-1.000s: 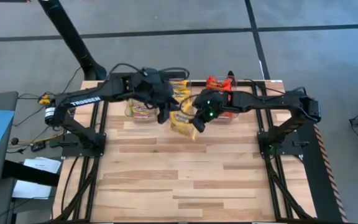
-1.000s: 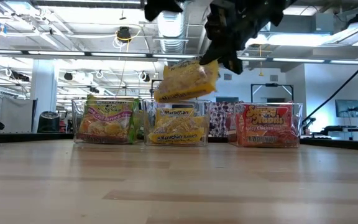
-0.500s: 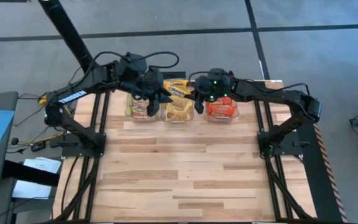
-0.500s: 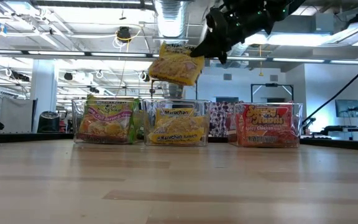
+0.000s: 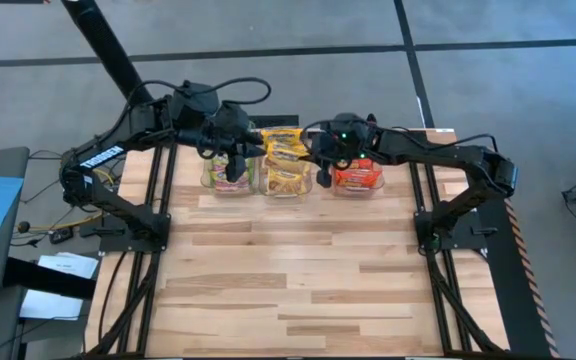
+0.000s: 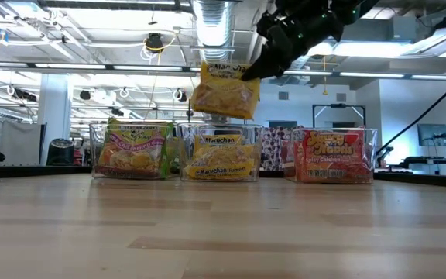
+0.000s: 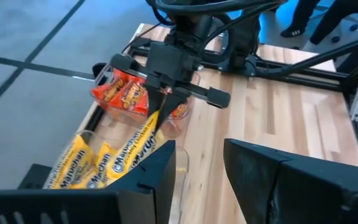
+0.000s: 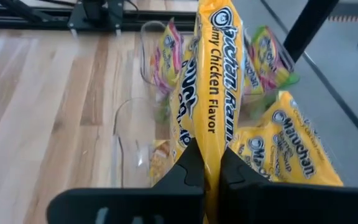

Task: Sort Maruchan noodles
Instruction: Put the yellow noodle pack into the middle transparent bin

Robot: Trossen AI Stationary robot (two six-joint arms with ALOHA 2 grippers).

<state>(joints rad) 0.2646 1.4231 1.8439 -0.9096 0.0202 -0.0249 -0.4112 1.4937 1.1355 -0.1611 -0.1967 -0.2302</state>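
Observation:
A yellow Maruchan noodle packet hangs in the air over the middle one of three clear bins at the table's far edge, with my right gripper shut on it. The left bin holds green-and-pink packets, the middle bin yellow ones, and the right bin red-orange ones. My left gripper hovers above the left bin; it is open with nothing between its fingers. My right gripper pinches the yellow packet between its two fingers, one on each flat face, at an edge near the packet's upper corner. The fingers come slanting down from the table's right. The packet hangs tilted below them, clear of the bins.
More yellow packets lie at the far side of the middle bin. The wooden tabletop stretches bare in front of the bins. Black frame rails run along both sides of the table.
My right gripper has carried the yellow packet from in front of the bins toward the far edge, to above the middle bin, and rolled; the packet now hangs nearly upright instead of lying flatter. My left gripper has risen and drawn back toward the table's left.

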